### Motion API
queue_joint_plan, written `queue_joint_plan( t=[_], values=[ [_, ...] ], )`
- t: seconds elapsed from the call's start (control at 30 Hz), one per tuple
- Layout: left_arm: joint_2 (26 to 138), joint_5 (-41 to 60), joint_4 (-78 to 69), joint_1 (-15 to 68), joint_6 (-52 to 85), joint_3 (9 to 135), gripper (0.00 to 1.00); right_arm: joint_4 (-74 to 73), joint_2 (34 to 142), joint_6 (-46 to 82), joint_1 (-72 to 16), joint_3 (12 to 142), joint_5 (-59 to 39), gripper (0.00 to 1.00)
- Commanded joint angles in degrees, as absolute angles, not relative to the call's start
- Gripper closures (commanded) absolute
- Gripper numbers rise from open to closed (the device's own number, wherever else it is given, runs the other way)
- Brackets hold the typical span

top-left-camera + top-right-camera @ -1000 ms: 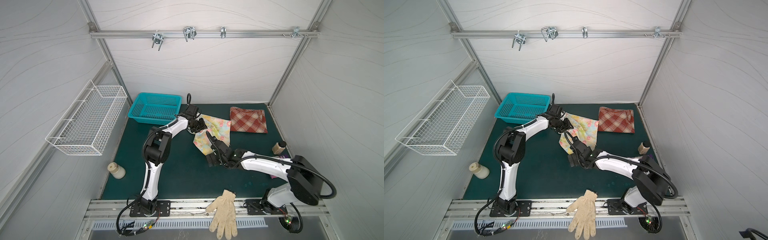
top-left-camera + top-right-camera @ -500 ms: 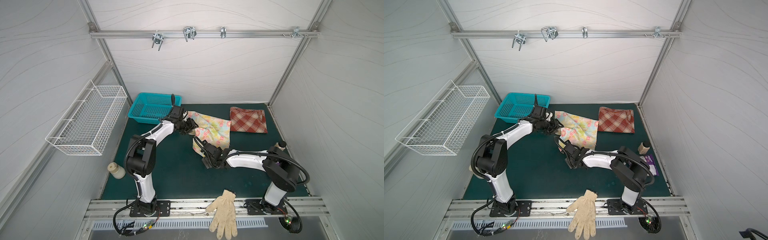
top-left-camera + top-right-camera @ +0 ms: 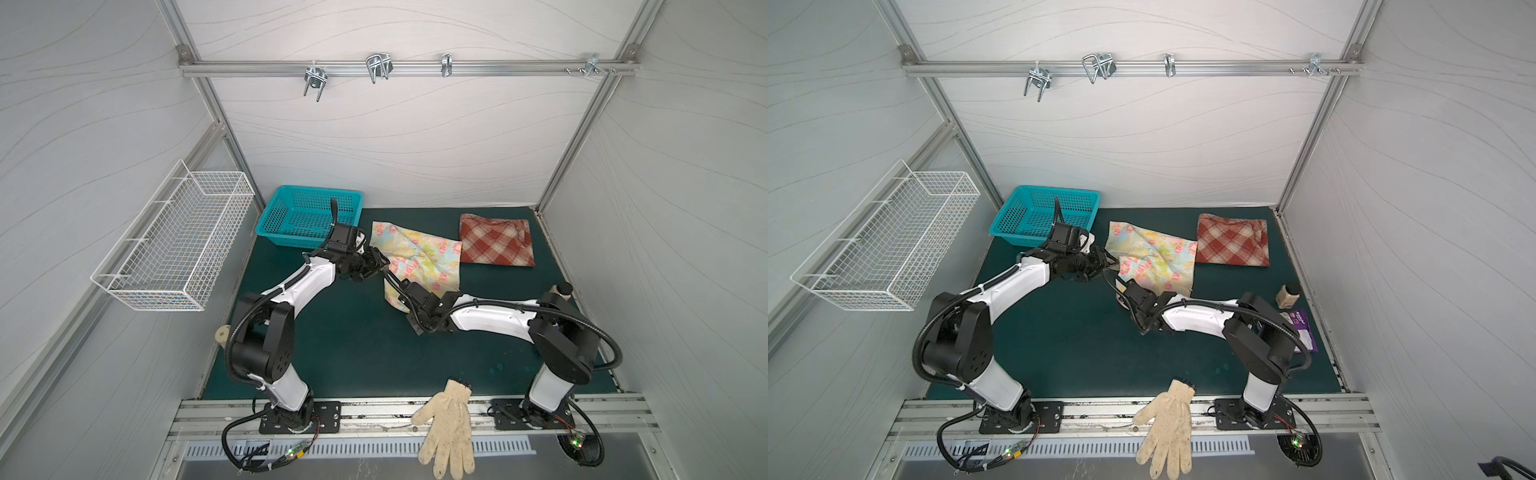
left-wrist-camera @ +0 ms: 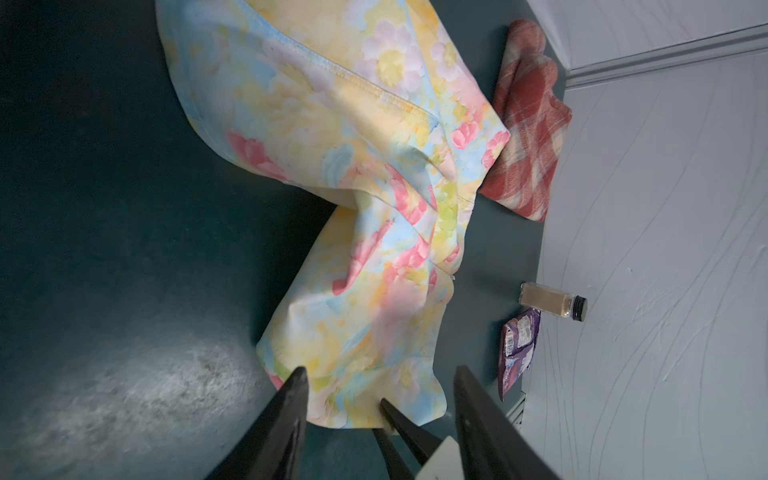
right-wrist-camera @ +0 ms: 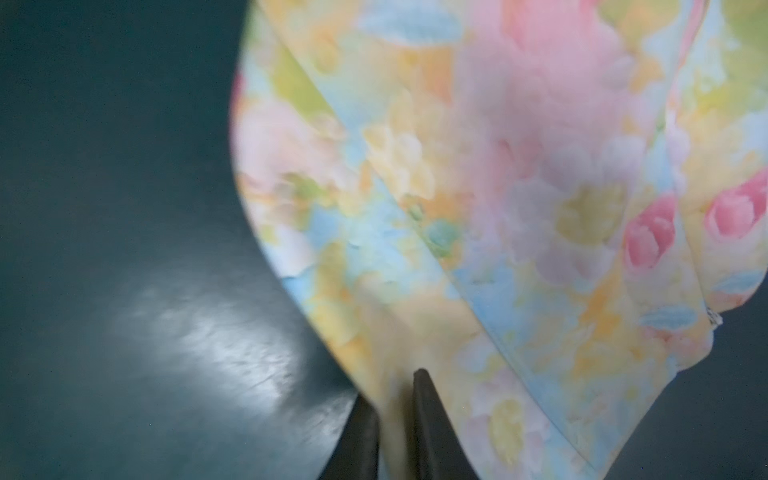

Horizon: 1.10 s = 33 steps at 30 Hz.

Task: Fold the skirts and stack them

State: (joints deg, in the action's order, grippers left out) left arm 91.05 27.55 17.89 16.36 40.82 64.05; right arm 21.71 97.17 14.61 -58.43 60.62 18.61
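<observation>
Wire basket [image 3: 178, 245] on wall; teal basket [image 3: 320, 190] rear-left. Floral skirt [image 3: 419, 253] spread centrally, near corner pinched by right gripper [image 5: 392, 384]; left gripper [image 4: 378, 370] released at its edge. Plaid skirt [image 3: 494, 241] folded beside. Purple packet [image 4: 519, 345], print unreadable; jar [image 4: 548, 300] of beige contents.

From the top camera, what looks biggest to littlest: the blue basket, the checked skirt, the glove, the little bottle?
Largest: blue basket.
Next: checked skirt and glove look about alike; the glove lies nearer the camera, so no ranking there.
Smallest: little bottle.
</observation>
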Motion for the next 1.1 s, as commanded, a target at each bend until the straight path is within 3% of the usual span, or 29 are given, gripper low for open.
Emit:
queue_joint_plan(
  t=[0.0, 0.17, 0.2, 0.23, 0.27, 0.3, 0.4, 0.73, 0.83, 0.93, 1.07],
  values=[
    [86.7, 25.7, 14.8, 15.6, 41.2, 61.8, 0.43, 26.8, 92.4, 16.3, -58.5, 65.4, 9.0, 0.85],
    [81.5, 25.6, 13.4, 14.4, 41.2, 56.4, 0.43, 30.8, 90.1, 17.4, -58.0, 70.5, 3.7, 0.83],
    [80.9, 25.4, 13.4, 14.4, 41.0, 55.6, 0.43, 31.6, 89.7, 17.1, -58.2, 70.7, 5.2, 0.67],
    [80.4, 25.2, 13.6, 14.3, 40.7, 55.0, 0.43, 31.5, 89.3, 17.1, -58.9, 70.0, 8.3, 0.42],
    [80.0, 25.2, 13.6, 14.0, 40.6, 54.3, 0.43, 30.6, 89.1, 16.8, -59.6, 68.7, 11.1, 0.04],
    [79.7, 25.6, 13.5, 13.7, 40.7, 53.7, 0.43, 30.3, 89.3, 16.6, -60.1, 67.9, 12.6, 0.01],
    [78.4, 26.7, 12.5, 12.2, 41.7, 51.6, 0.42, 30.7, 91.2, 16.8, -60.9, 66.8, 15.5, 0.01],
    [73.2, 29.7, 11.4, 8.0, 44.9, 45.3, 0.18, 26.5, 101.4, 16.6, -64.2, 64.8, 25.9, 0.01],
    [71.7, 29.5, 11.8, 7.6, 44.7, 44.0, 0.16, 25.2, 104.5, 16.1, -64.1, 64.9, 27.9, 0.02],
    [70.3, 29.4, 12.2, 7.4, 44.8, 42.8, 0.16, 25.1, 107.6, 15.8, -63.9, 66.4, 30.3, 0.06],
    [69.1, 29.5, 11.8, 7.4, 45.2, 41.5, 0.15, 25.0, 111.3, 15.4, -63.3, 68.4, 31.8, 0.24]
  ],
)
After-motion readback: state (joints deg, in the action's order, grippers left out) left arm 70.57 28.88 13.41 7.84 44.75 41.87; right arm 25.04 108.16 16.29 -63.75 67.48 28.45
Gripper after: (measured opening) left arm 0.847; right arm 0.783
